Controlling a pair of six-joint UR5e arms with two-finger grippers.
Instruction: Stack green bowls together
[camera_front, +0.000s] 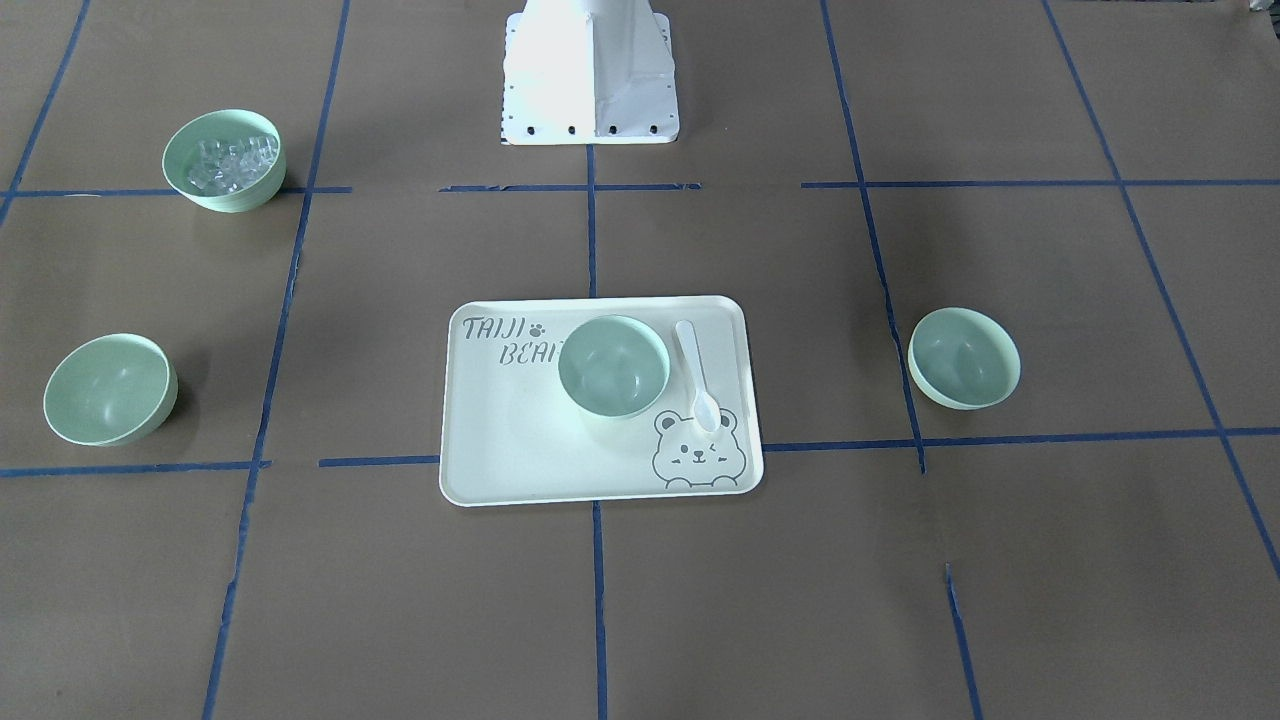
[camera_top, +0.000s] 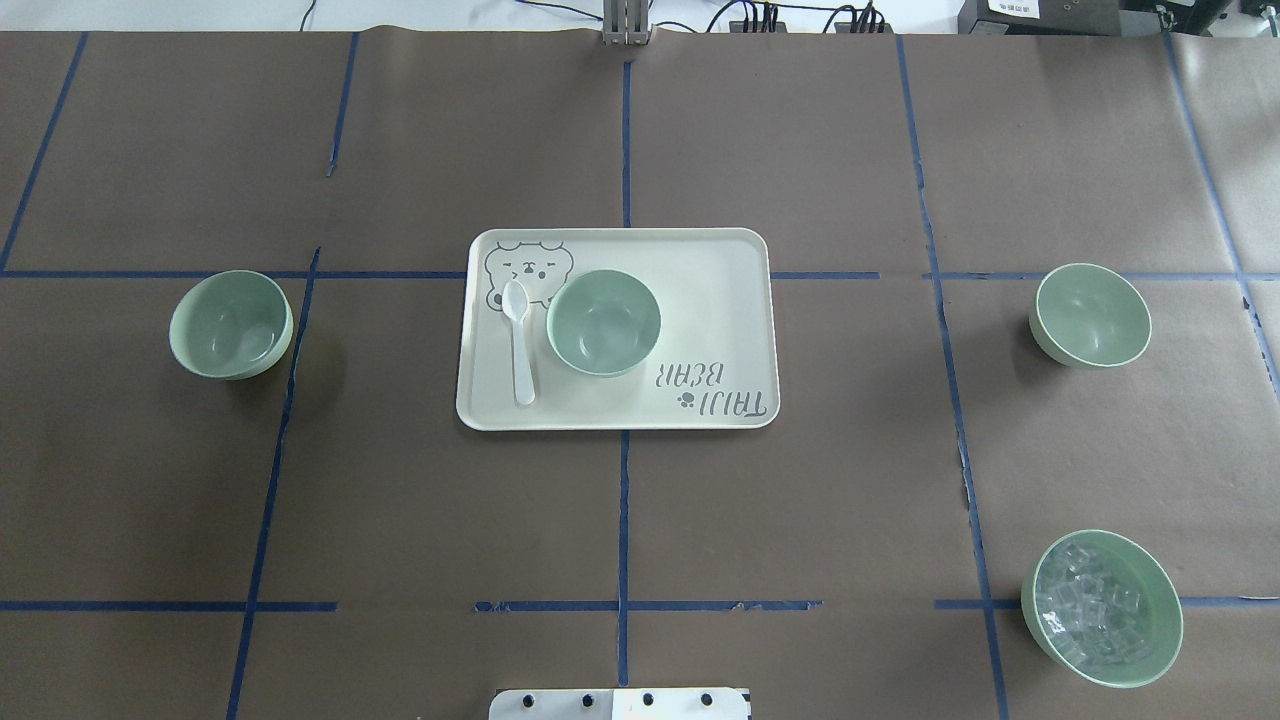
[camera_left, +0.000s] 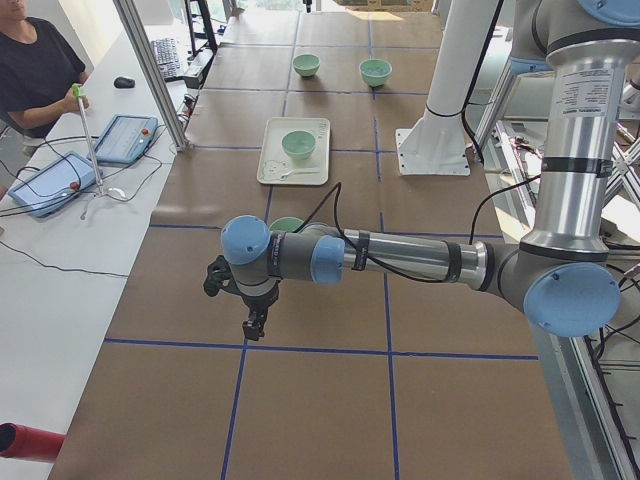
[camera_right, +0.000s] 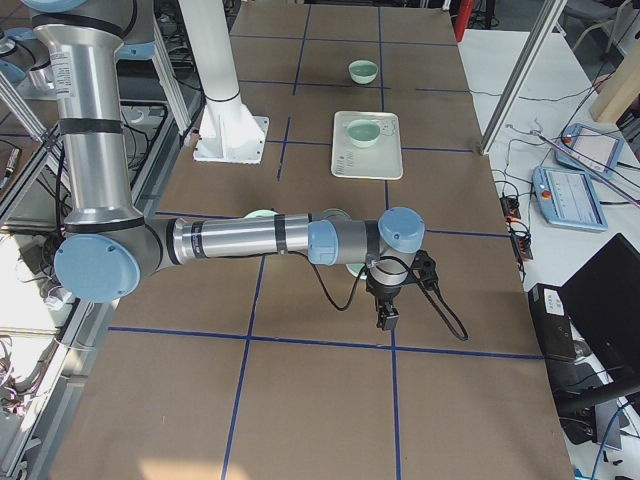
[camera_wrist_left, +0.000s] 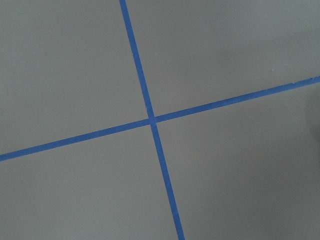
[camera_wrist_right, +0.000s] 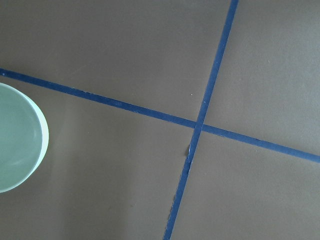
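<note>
Three plain pale green bowls stand apart, all upright and empty. One (camera_top: 603, 322) sits on the cream tray (camera_top: 700, 300) beside a white spoon (camera_top: 519, 340). One (camera_top: 231, 324) stands on the table's left, one (camera_top: 1090, 314) on its right. My left gripper (camera_left: 255, 325) hangs over bare table beyond the left bowl (camera_left: 287, 224). My right gripper (camera_right: 385, 315) hangs beyond the right bowl, whose rim (camera_wrist_right: 17, 137) shows in the right wrist view. Neither gripper holds anything I can see; I cannot tell whether they are open or shut.
A fourth green bowl with clear ice-like cubes (camera_top: 1101, 608) stands at the near right. The robot's white base (camera_front: 590, 80) stands at the table's near edge. Blue tape lines (camera_wrist_left: 150, 120) cross the brown table. An operator (camera_left: 35, 70) sits past the far side.
</note>
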